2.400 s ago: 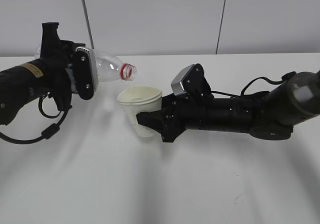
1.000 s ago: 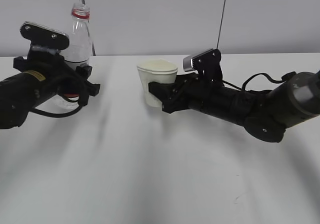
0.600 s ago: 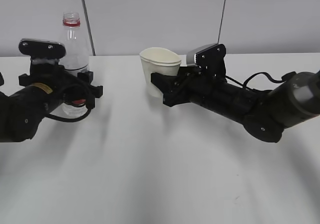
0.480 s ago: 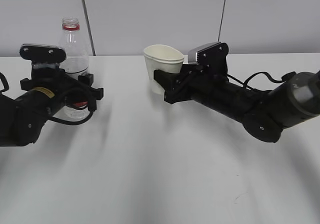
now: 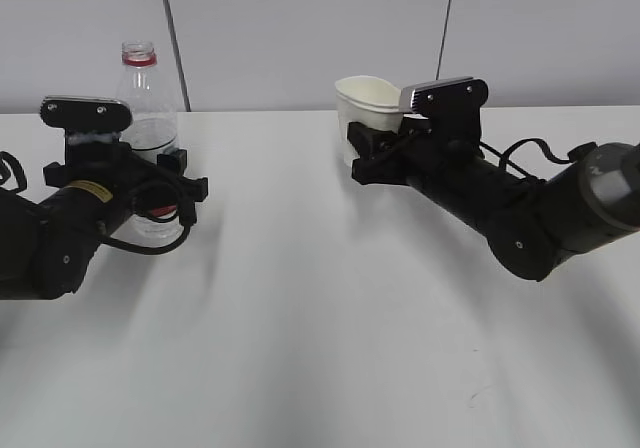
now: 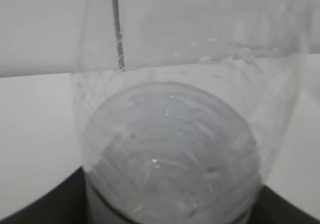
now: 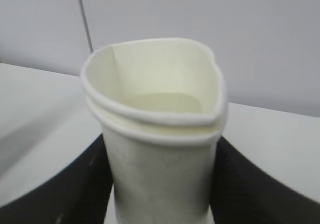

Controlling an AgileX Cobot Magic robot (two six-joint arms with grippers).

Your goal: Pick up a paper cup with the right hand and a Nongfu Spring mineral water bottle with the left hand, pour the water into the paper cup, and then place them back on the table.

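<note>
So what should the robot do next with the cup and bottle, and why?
Probably set the cup down, then let go of both. The bottle stands upright on the table in the left gripper, and the cup, squeezed out of round in the right gripper, appears to be still above the table, with liquid showing inside it. Opening the jaws first, then backing away, should avoid tipping either.

Light is even and soft, fairly bright, with no hard glare on the table (image 5: 320, 298). Faint, blurred grey shadows spread across the table towards the camera from beneath both arms. The exterior view is sharp enough, only slightly grainy. In the left wrist view the Nongfu Spring mineral water bottle (image 6: 175, 134) fills the picture, blurred, with small bright specks of reflection near its top. In the right wrist view the paper cup (image 7: 157, 134) is slightly soft, the wall behind it hazier.
</note>
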